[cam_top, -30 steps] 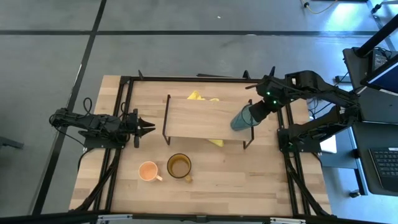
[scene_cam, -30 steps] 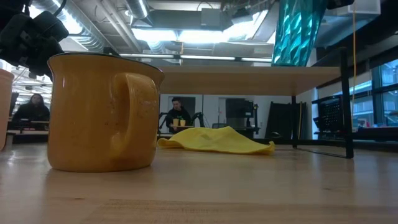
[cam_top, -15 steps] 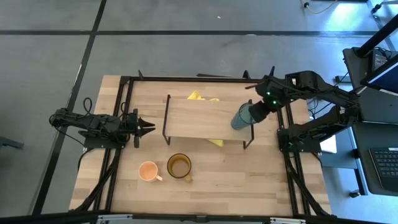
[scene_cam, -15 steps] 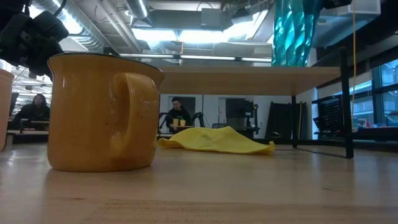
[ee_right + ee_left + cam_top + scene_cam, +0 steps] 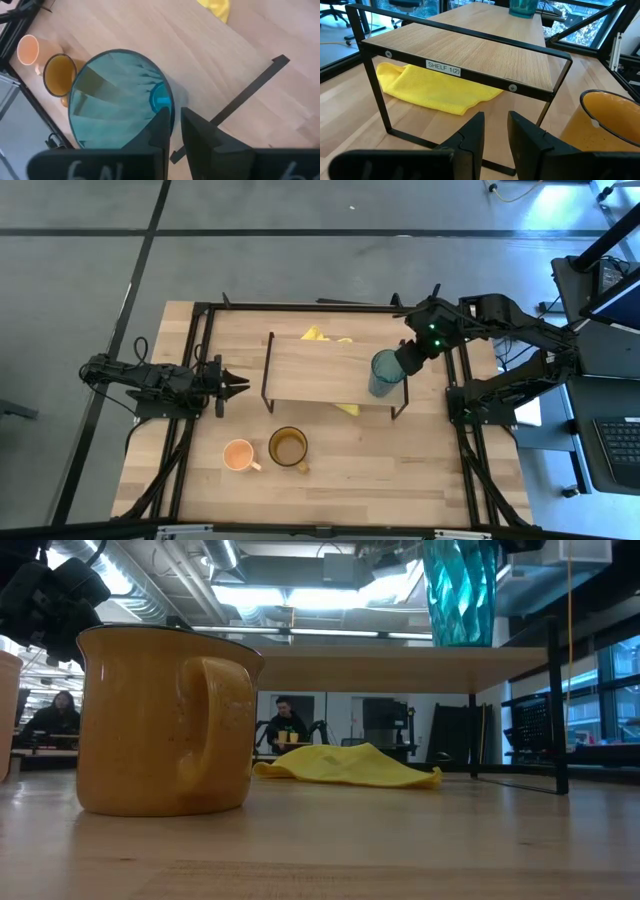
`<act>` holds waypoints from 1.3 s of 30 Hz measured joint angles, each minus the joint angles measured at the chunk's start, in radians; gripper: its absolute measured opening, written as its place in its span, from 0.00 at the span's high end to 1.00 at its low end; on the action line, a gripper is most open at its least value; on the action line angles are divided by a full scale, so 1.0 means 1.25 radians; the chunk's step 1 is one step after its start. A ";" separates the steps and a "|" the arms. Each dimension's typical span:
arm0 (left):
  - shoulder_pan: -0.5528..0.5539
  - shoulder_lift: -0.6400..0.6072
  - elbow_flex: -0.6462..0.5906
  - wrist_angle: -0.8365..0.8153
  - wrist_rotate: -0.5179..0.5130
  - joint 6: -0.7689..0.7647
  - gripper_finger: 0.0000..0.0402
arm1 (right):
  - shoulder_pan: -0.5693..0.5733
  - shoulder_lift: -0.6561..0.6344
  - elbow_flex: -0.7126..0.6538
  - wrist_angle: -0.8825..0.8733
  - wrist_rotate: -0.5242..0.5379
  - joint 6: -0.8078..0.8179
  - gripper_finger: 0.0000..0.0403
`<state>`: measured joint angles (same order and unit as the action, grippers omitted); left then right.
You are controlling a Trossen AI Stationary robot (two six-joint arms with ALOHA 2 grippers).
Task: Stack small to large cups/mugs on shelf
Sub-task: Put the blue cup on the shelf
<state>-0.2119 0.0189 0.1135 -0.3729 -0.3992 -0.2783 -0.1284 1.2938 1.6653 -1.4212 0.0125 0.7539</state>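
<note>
The teal tumbler (image 5: 385,373) now stands upright at the right end of the shelf (image 5: 320,370); half a second ago it leaned over, its mouth turned away from the overhead camera, and now the open mouth faces straight up. In the low view its ribbed body (image 5: 460,590) has moved left along the board and squared up, its base meeting the top of the board. The right gripper (image 5: 410,358) is clamped on the tumbler's rim, one finger inside the cup and one outside, as the right wrist view shows with the blue-green interior (image 5: 120,97) filling the space before the fingers (image 5: 157,131).

The left gripper (image 5: 238,386) is held well above the table to the left of the shelf, where it was before, its two fingers (image 5: 472,137) close together with only a narrow gap and nothing held between them. It points toward the shelf's left end, whose edge carries a label reading SHELF 1(2) (image 5: 443,68).

The amber-brown mug (image 5: 288,447) and the small orange mug (image 5: 239,454) sit side by side on the table in front of the shelf, the orange one to the left, both unmoved. A yellow cloth (image 5: 345,765) lies under the shelf, showing past its far and near edges from above
</note>
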 joint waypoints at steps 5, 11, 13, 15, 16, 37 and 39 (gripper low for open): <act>0.000 0.000 0.000 0.000 0.000 0.000 0.80 | -0.001 0.000 0.000 0.002 0.056 -0.003 0.88; 0.000 0.000 0.000 0.000 0.000 0.000 0.80 | -0.001 0.000 0.002 0.023 0.044 -0.002 0.88; 0.000 0.000 0.000 0.000 0.000 0.000 0.80 | -0.001 0.000 0.010 0.024 0.032 -0.002 0.88; 0.000 0.000 0.000 0.000 0.000 0.000 0.80 | 0.000 0.000 0.021 0.027 0.030 -0.001 0.88; 0.000 0.000 0.000 0.000 0.000 0.000 0.80 | 0.000 0.000 0.028 0.027 0.026 -0.001 0.88; 0.000 0.000 0.000 0.000 0.000 0.000 0.80 | 0.070 -0.043 0.188 -0.122 0.008 0.120 0.88; 0.000 0.000 0.000 0.004 0.000 0.000 0.80 | 0.086 -0.071 0.137 -0.116 0.002 0.157 0.88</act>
<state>-0.2116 0.0185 0.1135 -0.3683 -0.3996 -0.2783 -0.0208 1.2047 1.8369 -1.5665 0.0146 0.9504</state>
